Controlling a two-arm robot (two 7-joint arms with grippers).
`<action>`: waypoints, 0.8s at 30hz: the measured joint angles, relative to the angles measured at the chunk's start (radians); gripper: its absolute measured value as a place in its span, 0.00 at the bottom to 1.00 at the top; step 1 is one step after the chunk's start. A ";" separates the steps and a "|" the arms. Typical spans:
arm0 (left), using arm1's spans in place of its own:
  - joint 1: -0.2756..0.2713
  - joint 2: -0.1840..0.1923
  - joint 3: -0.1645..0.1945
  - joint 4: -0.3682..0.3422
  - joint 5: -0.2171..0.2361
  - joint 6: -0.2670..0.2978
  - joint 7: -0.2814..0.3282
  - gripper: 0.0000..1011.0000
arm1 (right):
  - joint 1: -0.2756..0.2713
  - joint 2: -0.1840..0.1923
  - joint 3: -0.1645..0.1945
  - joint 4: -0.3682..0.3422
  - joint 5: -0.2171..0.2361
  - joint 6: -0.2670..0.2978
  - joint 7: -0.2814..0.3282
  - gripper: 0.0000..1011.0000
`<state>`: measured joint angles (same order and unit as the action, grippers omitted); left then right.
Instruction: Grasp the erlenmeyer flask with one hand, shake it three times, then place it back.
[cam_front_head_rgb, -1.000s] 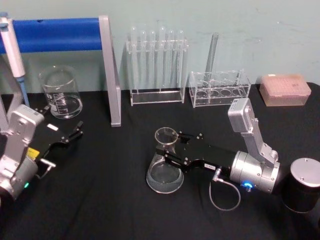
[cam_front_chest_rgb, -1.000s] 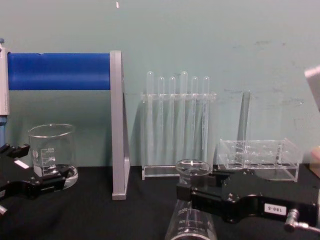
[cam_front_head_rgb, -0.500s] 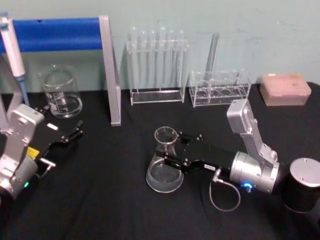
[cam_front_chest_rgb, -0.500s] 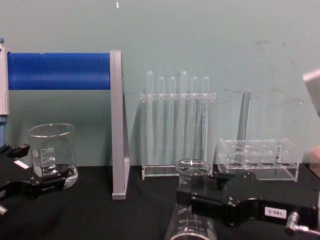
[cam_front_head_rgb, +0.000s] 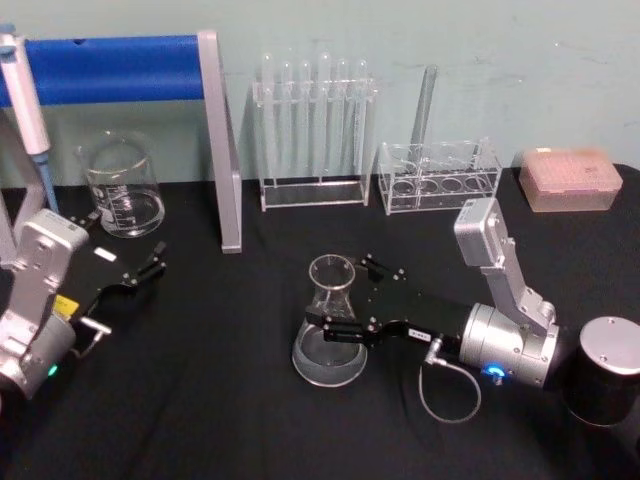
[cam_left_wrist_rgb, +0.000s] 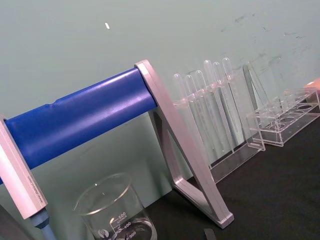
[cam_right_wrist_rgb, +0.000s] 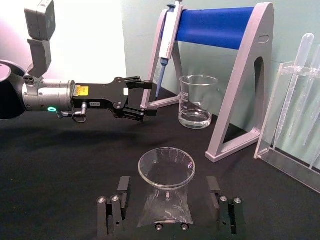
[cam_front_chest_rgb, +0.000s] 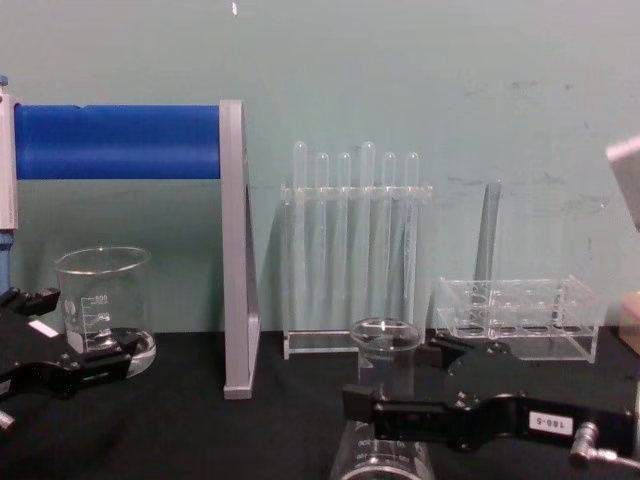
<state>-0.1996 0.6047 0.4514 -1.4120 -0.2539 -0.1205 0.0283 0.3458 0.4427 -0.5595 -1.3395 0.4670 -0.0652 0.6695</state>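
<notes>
The erlenmeyer flask (cam_front_head_rgb: 326, 352) stands upright on the black table, a little right of centre; it is clear glass with a narrow neck and flared rim. My right gripper (cam_front_head_rgb: 338, 292) reaches in from the right, level with the flask's neck. It is open, one finger on each side of the neck. In the right wrist view the flask (cam_right_wrist_rgb: 166, 171) stands between the two fingers (cam_right_wrist_rgb: 114, 210) with a gap on both sides. From the chest the flask's rim (cam_front_chest_rgb: 385, 334) shows above the right gripper (cam_front_chest_rgb: 392, 375). My left gripper (cam_front_head_rgb: 158, 258) hovers open at the far left, near the beaker.
A glass beaker (cam_front_head_rgb: 122, 185) stands at the back left under the blue-barred pipette stand (cam_front_head_rgb: 115, 68), where a pipette (cam_front_head_rgb: 25, 95) hangs. Test tube racks (cam_front_head_rgb: 312, 130) (cam_front_head_rgb: 440, 175) and a pink box (cam_front_head_rgb: 570, 178) line the back. A black cylinder (cam_front_head_rgb: 608, 368) stands at the front right.
My right gripper's fingers have spread apart off the flask's neck, leaving the flask standing on the table. The left arm has hardly moved.
</notes>
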 joint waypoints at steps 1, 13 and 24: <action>0.000 0.000 0.000 0.000 0.000 0.000 0.000 0.99 | 0.000 0.000 0.000 0.000 0.000 0.000 0.000 0.95; 0.000 0.000 0.000 0.000 0.000 0.000 0.000 0.99 | 0.000 0.000 0.000 -0.001 0.001 -0.001 0.000 0.99; 0.000 0.000 0.000 0.000 0.000 0.000 0.000 0.99 | -0.005 0.015 -0.002 -0.016 0.001 0.012 0.005 0.99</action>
<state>-0.1995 0.6047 0.4514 -1.4120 -0.2539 -0.1205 0.0283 0.3409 0.4580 -0.5615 -1.3552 0.4678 -0.0535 0.6746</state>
